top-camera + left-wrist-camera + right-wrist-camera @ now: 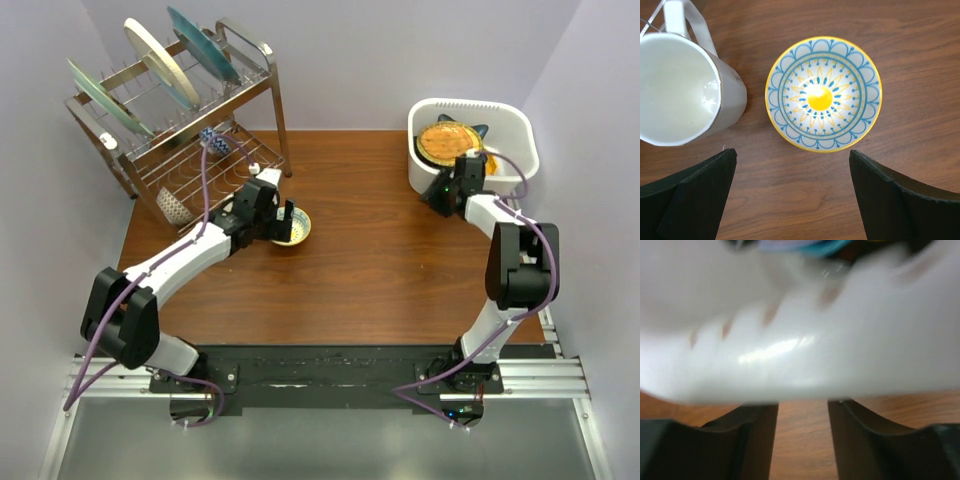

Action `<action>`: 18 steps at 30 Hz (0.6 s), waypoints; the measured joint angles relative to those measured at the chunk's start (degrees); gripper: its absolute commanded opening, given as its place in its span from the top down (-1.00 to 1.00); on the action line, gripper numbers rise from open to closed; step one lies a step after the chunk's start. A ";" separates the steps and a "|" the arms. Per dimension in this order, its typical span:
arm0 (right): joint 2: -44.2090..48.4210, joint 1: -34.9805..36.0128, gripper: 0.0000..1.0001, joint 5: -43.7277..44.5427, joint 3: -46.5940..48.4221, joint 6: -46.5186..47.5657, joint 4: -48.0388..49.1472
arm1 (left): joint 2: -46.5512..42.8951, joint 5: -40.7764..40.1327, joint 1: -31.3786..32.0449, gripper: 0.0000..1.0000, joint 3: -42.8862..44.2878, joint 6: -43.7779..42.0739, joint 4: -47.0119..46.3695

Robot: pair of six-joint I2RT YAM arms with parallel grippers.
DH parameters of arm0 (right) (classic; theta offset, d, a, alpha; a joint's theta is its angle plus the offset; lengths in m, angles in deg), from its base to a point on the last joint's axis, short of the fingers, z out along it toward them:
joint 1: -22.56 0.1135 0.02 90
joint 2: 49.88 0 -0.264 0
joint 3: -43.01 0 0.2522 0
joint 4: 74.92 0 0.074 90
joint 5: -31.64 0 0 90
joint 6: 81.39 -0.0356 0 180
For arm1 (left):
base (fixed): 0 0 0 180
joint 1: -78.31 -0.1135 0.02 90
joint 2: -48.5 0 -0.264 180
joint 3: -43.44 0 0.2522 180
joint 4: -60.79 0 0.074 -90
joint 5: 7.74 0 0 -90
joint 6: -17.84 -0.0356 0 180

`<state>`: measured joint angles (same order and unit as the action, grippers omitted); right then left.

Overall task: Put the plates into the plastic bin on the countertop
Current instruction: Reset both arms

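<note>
Hovering low over the counter [380, 270], both hands have their fingers parted and hold nothing.

The left hand [285, 222] hangs above a small bowl [822, 95] with a yellow centre, its fingers [700, 195] spread wide on either side of it; a white mug [680, 90] stands just beside the bowl. Further back on the right, the right hand [455, 185] sits at the near wall of the plastic bin [500, 115], its fingers [755, 440] a little apart with bare wood showing between them. Inside the bin a yellow-brown patterned plate [447, 142] lies on top, with a dark-blue star-shaped plate [478, 130] peeking out behind it. At the far left, the wire rack [250, 100] holds three plates on edge: a mint green plate [100, 95], a beige plate [160, 60] and a teal plate [200, 42].
</note>
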<state>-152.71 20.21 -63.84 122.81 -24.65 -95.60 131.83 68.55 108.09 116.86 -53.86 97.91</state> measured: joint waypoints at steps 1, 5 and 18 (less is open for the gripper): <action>0.33 0.57 -0.21 -1.86 -1.57 0.31 1.25 | -0.15 -0.13 0.00 -1.00 0.61 -0.04 0.37; 3.58 1.14 -0.52 -5.77 -6.62 1.22 3.39 | -1.11 -1.07 0.00 -1.00 2.86 -0.13 1.36; 14.60 8.59 -0.97 -3.85 -8.94 7.50 -2.01 | -1.31 -1.42 0.00 -1.00 6.29 0.04 1.73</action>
<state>-138.11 28.80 -67.68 113.87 -17.15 -97.61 130.52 67.13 108.09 123.15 -53.81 99.64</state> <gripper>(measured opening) 0.986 0.997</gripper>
